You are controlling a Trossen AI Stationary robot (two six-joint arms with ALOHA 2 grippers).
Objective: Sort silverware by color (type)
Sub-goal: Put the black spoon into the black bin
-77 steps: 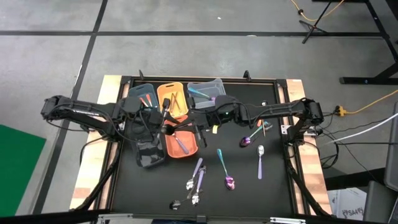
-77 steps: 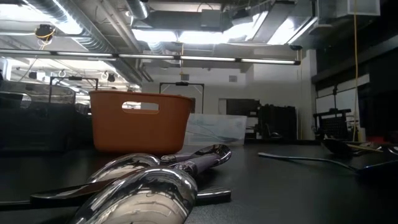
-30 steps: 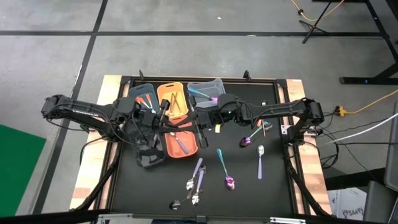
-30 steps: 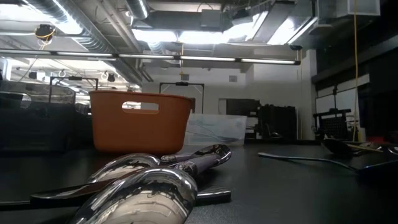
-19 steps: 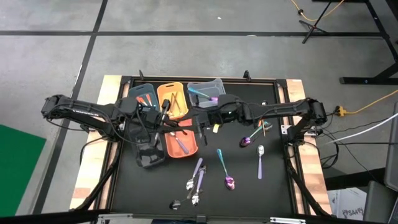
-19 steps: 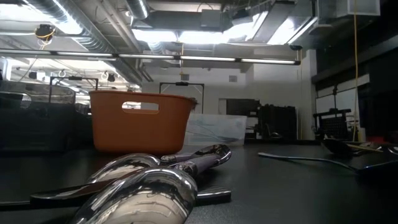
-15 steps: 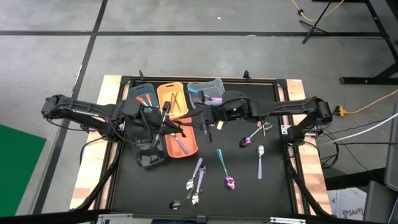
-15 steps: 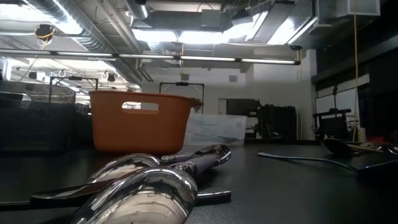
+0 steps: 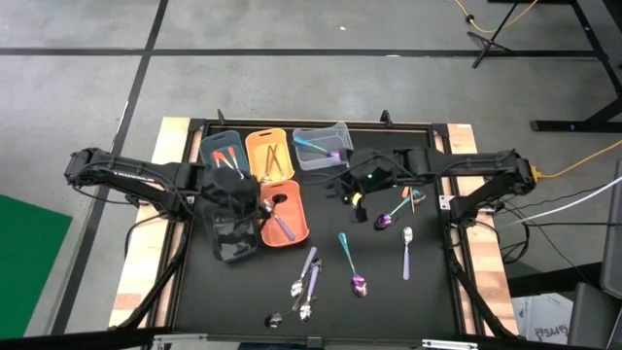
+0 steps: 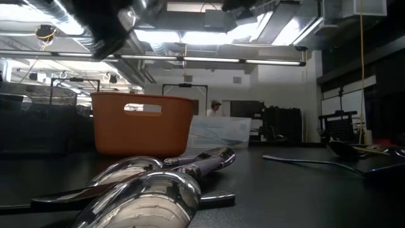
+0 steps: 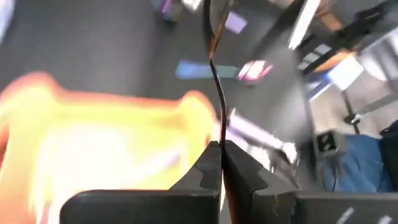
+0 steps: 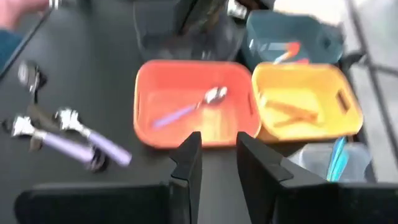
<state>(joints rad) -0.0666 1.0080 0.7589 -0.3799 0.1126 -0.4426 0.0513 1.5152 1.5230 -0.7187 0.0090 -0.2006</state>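
The silverware [image 9: 356,284] is lying partly sorted: loose pieces on the black mat, some in bins. The left gripper [image 11: 219,163] is pinching a thin dark utensil [image 11: 213,74] above the orange bin [image 9: 283,209]; the right gripper [image 12: 218,163] is hovering parted, empty

Silverware [image 9: 311,277]: ~8 pcs loose on mat, purple/silver cluster front-center, teal spoon [image 9: 345,249] flat nearby. One purple-handled spoon [image 12: 189,107] lies diagonal in red bin; others sorted in back bins.
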